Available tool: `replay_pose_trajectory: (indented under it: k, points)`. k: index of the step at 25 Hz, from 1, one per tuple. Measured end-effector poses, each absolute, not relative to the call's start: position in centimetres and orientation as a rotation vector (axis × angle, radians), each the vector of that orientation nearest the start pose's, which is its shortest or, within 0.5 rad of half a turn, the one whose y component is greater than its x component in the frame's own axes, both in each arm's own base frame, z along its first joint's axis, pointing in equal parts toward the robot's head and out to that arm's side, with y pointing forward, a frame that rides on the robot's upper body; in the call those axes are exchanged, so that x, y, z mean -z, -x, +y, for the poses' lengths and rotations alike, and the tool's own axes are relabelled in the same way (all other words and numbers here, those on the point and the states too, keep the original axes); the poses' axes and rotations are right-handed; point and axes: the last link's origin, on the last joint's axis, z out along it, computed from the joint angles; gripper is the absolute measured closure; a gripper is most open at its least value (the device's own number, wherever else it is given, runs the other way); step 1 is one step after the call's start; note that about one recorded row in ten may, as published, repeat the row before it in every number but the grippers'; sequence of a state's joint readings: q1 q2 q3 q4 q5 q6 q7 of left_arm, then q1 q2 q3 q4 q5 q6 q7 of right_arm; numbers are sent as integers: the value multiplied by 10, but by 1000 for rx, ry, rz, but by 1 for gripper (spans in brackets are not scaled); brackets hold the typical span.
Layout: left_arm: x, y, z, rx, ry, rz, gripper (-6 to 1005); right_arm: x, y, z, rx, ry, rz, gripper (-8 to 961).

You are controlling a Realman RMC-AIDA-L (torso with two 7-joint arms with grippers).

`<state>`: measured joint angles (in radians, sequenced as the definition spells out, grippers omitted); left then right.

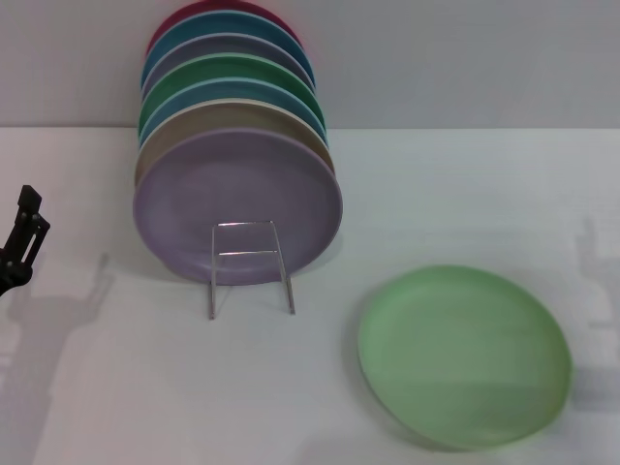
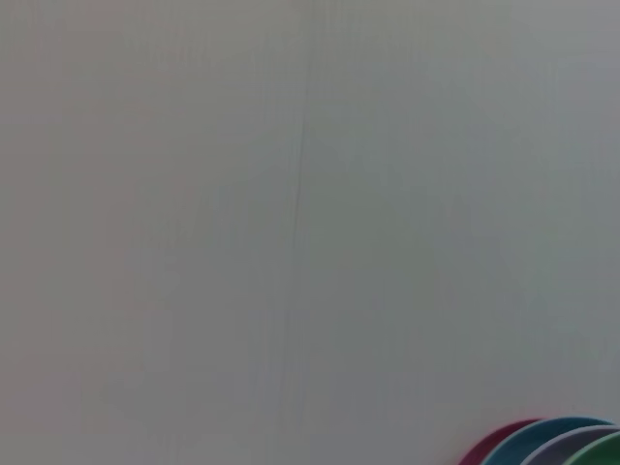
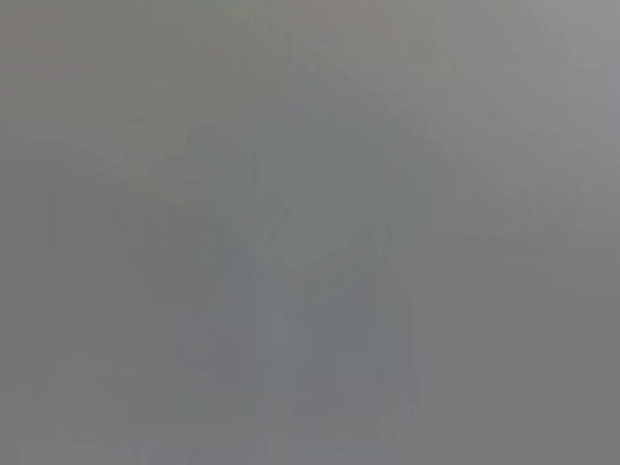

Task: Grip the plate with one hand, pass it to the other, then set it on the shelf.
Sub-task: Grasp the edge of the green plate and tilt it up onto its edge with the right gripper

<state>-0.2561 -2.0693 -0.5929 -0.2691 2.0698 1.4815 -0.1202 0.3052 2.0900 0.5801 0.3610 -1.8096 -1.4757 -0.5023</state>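
Pale mint-green plate (image 1: 464,356) lying flat on the white table (image 1: 116,387), toward the near right of the head view, untouched and well apart from everything else. Shallow rim visible all around, near edge close to the bottom of the view.

To its left and farther back, the shelf (image 1: 249,266): a thin silvery wire rack with a rectangular looped front, standing on the table. Behind the loop, a row of plates on edge, leaning back one behind another. Frontmost a lilac plate (image 1: 237,209), its lower part crossed by the wire loop. Behind it, in order as far as can be told: a beige plate (image 1: 167,131), a blue plate (image 1: 291,97), a darker green plate (image 1: 242,70), a greyish-lilac one, another blue one and, rearmost, a red plate (image 1: 194,12). Only the upper rims of the rear plates showing.

Left end effector (image 1: 24,237) at the far left edge of the head view, dark, raised above the table, well apart from the mint plate and left of the rack. Fingers apart or together: cannot tell. Its shadow falling on the table beneath and beside it.

Left wrist view: mostly blank pale surface, with red, blue and green plate rims peeking in at one corner.

Right end effector not seen in the head view; right wrist view a plain grey blur, nothing recognisable.
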Motion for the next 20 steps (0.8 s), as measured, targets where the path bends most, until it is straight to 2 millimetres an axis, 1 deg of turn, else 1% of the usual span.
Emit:
replay_pose_trajectory:
  k: [1, 6, 14, 15, 16, 17, 20]
  points:
    - [6, 324, 266, 888, 1470, -456, 152, -2, -316, 286, -486, 1299, 203, 382]
    - [7, 325, 266, 880, 1473, -462, 153, -2, -317, 291, -545, 1308, 256, 382]
    - [7, 328, 266, 873, 1460, -486, 154, -1, -314, 293, -503, 1313, 217, 383]
    - [7, 329, 266, 870, 1459, -495, 154, 0, -313, 293, -491, 1316, 209, 383]
    - [8, 329, 267, 867, 1458, -506, 154, 6, -307, 295, -479, 1326, 218, 383]
    - [8, 329, 267, 867, 1458, -506, 154, 6, -307, 295, -479, 1326, 218, 383]
    - [9, 330, 268, 862, 1460, -511, 154, 15, -301, 301, -468, 1351, 288, 383]
